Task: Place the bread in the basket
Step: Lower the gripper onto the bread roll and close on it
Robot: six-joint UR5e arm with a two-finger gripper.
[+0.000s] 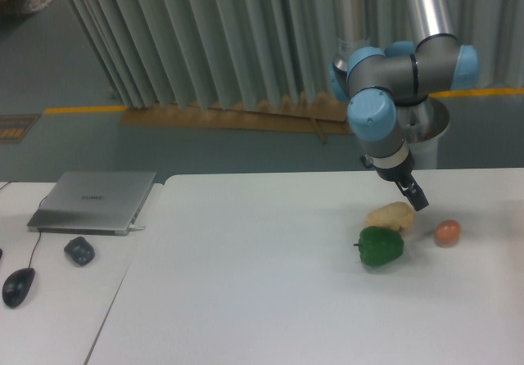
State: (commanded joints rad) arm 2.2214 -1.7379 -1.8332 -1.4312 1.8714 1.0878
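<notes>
The bread (390, 215) is a pale yellow-tan oblong roll lying on the white table (246, 299) at the right. My gripper (415, 197) hangs tilted well above the bread's right end. Its dark fingers merge into one shape from this angle, so their spacing is unclear. Nothing is seen held in them. The basket is out of view.
A green pepper (381, 246) lies touching the bread's front side. A small orange-brown ball (447, 232) sits to the right of both. On the left side table are a closed laptop (94, 201), a dark lump (79, 250) and a mouse (18, 286).
</notes>
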